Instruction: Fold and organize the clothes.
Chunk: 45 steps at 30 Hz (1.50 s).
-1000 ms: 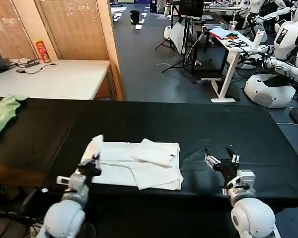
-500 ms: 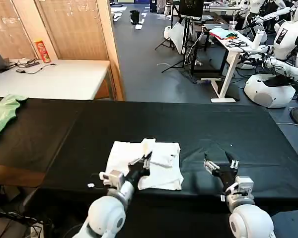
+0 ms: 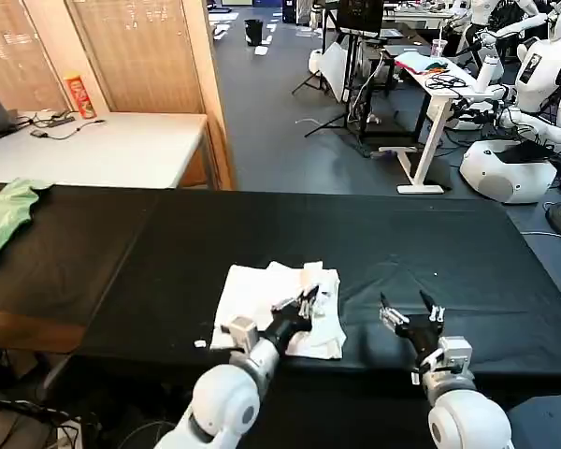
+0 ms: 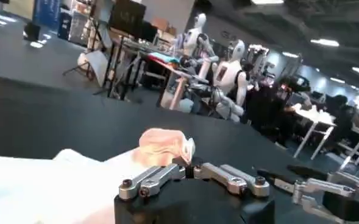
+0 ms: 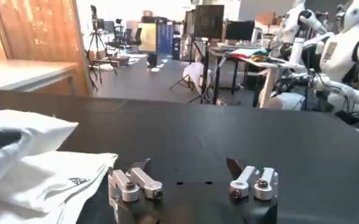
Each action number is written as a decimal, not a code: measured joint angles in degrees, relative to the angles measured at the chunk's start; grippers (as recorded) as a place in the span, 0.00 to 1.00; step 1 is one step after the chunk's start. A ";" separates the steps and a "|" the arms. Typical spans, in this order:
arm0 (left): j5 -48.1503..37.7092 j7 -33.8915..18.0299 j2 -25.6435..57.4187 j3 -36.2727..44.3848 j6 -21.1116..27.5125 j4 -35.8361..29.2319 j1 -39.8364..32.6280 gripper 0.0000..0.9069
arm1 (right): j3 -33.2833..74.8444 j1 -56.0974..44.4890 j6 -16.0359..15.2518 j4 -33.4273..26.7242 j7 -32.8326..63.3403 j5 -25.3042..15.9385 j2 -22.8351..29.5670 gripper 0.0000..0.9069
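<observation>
Nearest, at the table's front edge: left gripper (image 3: 305,300) sits over the T-shirt (image 3: 252,299), reaching across from the robot's left toward the shirt's right side. Its fingers look closed on a bunched bit of cloth; the left wrist view shows a puckered fold of fabric right at the fingertips (image 4: 188,159), so prob. pinching a layer to carry it over the rest, i.e. a fold in progress. Can't see how firm the grip is.

Right gripper (image 3: 409,319) hovers just beside the shirt on the bare black table (image 3: 430,243), not touching cloth. Fingers spread wide; the right wrist view shows both tips apart w/ dark table between (image 5: 191,166). Likely parked close so it can pin or take the right edge when needed, while staying out of the left arm's path.

Shirt itself: white, already compacted into a rough rectangle w/ layers stacked, lying flat near the front middle of the table. Judged mid-task: folded partly, not yet squared off.

Farther back-left: light green garment (image 3: 2,213) at the table's far corner, well apart.
</observation>
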 joint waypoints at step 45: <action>6.73 1.51 6.90 -17.84 -9.88 1.49 6.90 0.97 | -14.92 11.16 -1.19 -8.08 4.35 -12.16 0.38 0.97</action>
